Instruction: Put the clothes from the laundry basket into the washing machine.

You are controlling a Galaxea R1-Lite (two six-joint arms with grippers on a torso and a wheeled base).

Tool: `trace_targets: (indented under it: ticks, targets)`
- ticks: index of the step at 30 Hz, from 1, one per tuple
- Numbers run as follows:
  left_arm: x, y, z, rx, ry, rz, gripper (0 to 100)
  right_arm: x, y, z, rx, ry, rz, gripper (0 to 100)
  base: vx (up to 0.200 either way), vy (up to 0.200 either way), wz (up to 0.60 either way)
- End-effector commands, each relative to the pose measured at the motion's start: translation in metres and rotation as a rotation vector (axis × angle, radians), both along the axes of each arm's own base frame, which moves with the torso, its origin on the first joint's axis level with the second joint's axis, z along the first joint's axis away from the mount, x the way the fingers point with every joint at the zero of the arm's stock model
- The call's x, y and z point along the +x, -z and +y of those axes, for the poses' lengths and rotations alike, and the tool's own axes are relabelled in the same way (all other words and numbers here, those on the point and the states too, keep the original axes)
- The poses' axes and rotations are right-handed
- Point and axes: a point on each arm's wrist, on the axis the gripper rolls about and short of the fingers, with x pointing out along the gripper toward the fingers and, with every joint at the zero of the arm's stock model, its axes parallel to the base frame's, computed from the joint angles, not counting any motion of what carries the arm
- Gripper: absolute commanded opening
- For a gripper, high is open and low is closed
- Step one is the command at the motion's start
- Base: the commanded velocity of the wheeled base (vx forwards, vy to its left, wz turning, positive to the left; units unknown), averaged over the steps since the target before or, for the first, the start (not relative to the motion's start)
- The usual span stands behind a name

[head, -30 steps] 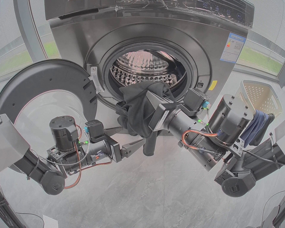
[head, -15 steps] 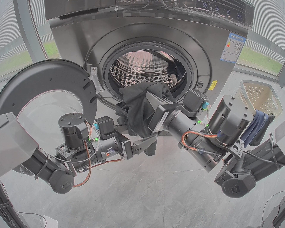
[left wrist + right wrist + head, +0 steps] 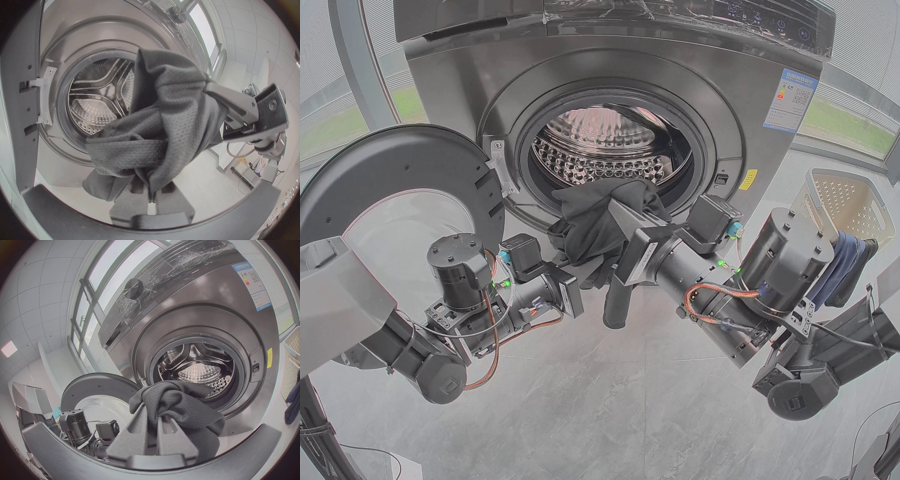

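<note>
I am clenching my right tool [image 3: 153,418] on the black garment [image 3: 179,405], with the open washing machine [image 3: 187,318] just ahead of it. The left wrist view is showing my left tool [image 3: 151,189] pinching the garment's hanging fold. The head view is showing the laundry basket [image 3: 853,194] well right of my right tool.

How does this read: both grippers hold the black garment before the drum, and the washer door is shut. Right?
No: the head view shows the washer door open, swung to the robot's left. The left gripper and right gripper do both hold the black garment before the drum.
</note>
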Motion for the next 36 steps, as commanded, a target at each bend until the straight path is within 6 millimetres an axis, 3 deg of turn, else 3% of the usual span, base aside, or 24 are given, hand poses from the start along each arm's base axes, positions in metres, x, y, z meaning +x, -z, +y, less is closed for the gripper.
trace_targets:
  ticks: [1, 6, 7, 14, 29, 36]
  targets:
    - [0.0, -0.001, 0.001, -0.017, -0.009, -0.008, 0, 0.001, 0.001, -0.002, -0.002, 0.005, 0.005, 0, 0.0, 0.0, 0.0]
    - [-0.011, -0.008, 0.006, -0.031, -0.007, -0.025, 0, 0.005, 0.005, -0.006, -0.013, 0.012, 0.01, 0, 0.0, 0.0, 0.0]
    - [-0.013, -0.009, 0.007, -0.032, -0.009, -0.028, 0, 0.005, 0.005, -0.006, -0.013, 0.012, 0.01, 100, 0.0, 0.0, 0.0]
    - [-0.035, -0.021, 0.018, -0.046, -0.003, -0.05, 0, 0.005, 0.013, -0.011, -0.03, 0.019, 0.031, 100, 0.0, 0.0, 0.0]
    - [-0.034, -0.03, 0.02, -0.083, -0.006, -0.074, 0, -0.009, 0.046, -0.03, -0.139, 0.033, 0.106, 100, 0.0, 0.0, 0.0]
    - [-0.036, -0.034, 0.021, -0.102, -0.005, -0.099, 0, -0.002, 0.063, -0.03, -0.183, 0.047, 0.138, 100, 0.0, 0.0, 0.0]
